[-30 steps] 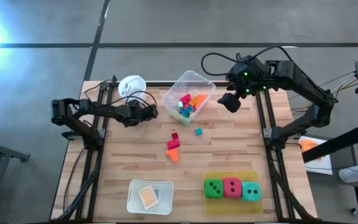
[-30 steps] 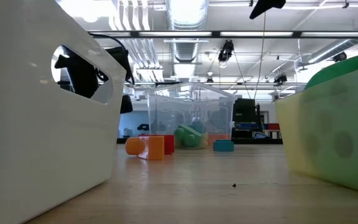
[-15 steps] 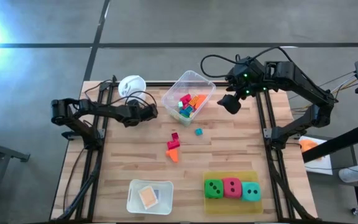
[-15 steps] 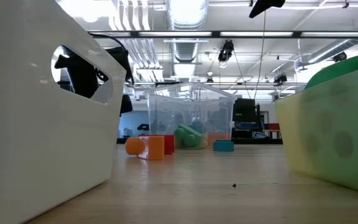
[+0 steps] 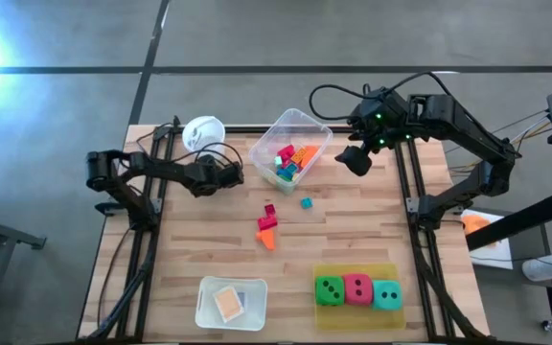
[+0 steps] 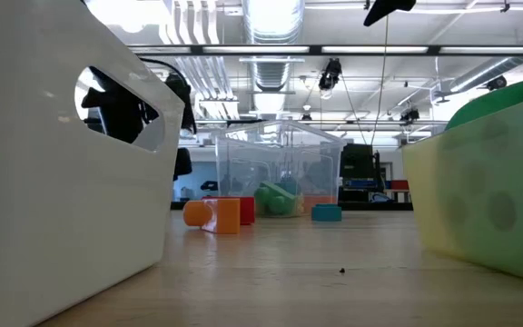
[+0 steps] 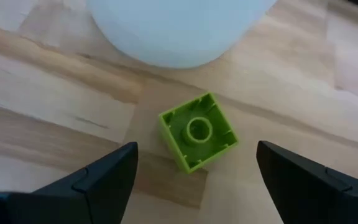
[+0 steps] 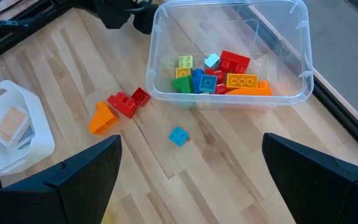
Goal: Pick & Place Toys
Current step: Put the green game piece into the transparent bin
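Near the white cup [image 5: 202, 130], the left gripper [image 7: 194, 177] stands open over a green block [image 7: 198, 130]; closing off-centre could spin it away.

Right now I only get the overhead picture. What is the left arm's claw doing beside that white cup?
Observer: Its wrist camera shows a green block lying on the wood between the left gripper's open fingers, touching neither.
Operator: Is the block against the cup?
Observer: No, a strip of bare wood separates it from the white cup.
Operator: And the other claw?
Observer: The right gripper is spread wide and empty, looking down at the clear tub.
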`<state>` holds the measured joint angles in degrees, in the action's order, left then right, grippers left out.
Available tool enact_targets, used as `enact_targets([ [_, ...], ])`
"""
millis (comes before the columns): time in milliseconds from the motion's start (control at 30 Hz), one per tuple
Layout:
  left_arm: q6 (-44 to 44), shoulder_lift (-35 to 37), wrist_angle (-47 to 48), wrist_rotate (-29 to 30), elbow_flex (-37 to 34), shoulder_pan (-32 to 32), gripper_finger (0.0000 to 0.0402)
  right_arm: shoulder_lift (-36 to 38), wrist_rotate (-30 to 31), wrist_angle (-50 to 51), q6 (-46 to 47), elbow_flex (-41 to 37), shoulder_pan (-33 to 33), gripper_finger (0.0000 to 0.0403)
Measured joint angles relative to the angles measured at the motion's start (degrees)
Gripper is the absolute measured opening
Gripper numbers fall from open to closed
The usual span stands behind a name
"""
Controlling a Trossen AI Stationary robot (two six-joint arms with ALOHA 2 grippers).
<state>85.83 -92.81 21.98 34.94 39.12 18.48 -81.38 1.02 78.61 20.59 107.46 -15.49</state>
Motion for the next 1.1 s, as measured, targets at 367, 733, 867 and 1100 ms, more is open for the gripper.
enact_targets([
  [367,0.0,-1.3,-1.2,2.2,0.2,0.5,0.0333,0.0,-0.1,0.1,-1.1,0.0,0.2,0.0381],
  [733,-0.5,-2.4,-1.5,1.6,0.2,1.9,0.0333,0.4,-0.2,0.5,-1.1,0.0,0.3,0.0381],
  [867,-0.7,-2.9,-1.5,1.6,0.3,1.9,0.0332,0.6,-0.2,0.5,-1.1,0.0,0.5,0.0381],
  [1100,-2.0,-2.9,-1.2,1.3,0.3,1.9,0.0299,0.8,-0.2,0.4,-0.8,0.0,1.4,0.0381],
])
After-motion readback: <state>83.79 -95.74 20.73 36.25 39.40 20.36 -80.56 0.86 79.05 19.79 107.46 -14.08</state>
